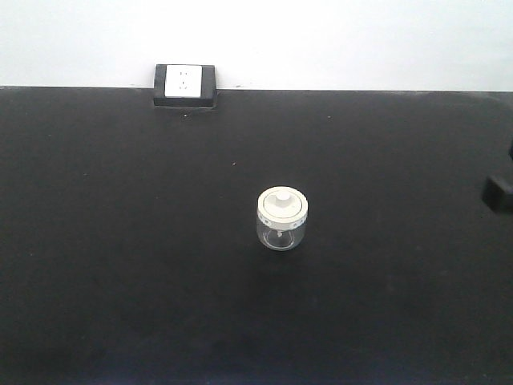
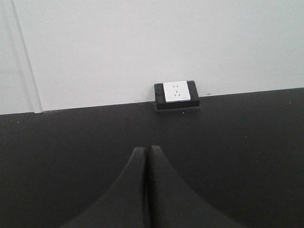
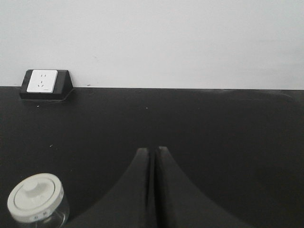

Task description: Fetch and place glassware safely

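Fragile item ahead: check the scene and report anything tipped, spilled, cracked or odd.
Nothing stands out. The glass jar stands upright on the black table, lid seated, no spill or visible cracks. Both grippers, left and right, are closed and empty.

Glass jar (image 1: 282,220) — upright, cream lid on (knobbed) — mid-table.
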Robot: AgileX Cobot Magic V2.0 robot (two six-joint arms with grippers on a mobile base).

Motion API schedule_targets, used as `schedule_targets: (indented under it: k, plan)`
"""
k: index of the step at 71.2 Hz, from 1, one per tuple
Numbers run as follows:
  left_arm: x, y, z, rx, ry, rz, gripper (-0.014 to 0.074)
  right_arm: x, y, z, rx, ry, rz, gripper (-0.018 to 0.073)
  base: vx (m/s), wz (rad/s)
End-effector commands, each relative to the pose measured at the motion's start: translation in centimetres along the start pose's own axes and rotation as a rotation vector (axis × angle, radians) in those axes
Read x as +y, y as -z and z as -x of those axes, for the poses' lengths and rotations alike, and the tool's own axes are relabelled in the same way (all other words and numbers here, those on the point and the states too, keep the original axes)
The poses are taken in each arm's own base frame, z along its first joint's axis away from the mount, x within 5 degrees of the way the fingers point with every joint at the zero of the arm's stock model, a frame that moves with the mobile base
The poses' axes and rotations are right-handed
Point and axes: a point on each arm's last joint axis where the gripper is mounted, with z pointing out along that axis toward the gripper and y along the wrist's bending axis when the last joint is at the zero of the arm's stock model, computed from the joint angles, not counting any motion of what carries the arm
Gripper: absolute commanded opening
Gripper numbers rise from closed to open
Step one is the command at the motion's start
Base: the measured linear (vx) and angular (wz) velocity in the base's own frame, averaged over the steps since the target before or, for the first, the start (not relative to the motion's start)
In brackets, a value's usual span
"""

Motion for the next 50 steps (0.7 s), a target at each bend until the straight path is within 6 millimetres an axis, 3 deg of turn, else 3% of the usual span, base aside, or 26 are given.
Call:
schedule_targets:
  k: [1, 27, 50]
  plan:
    - [0.0, 0.0, 1.5, -0.090, 0.016, -0.005, -0.0007, 0.1, 2.1, 0.2, -0.113, 0.012, 0.035, -0.0003, 0.00, 0.00]
    - [0.0, 0.0, 1.5, -0.090, 0.016, -0.005, -0.0007, -0.5, 6.9, -4.3, -0.218, 0.005, 0.035, -0.0003, 0.00, 0.00]
    - [0.0, 0.0, 1.5, -0.090, 0.016, -0.005, -0.0007, -0.9, 8.7, -6.4, -0.277, -0.003, 0.021, -0.0003, 0.00, 0.00]
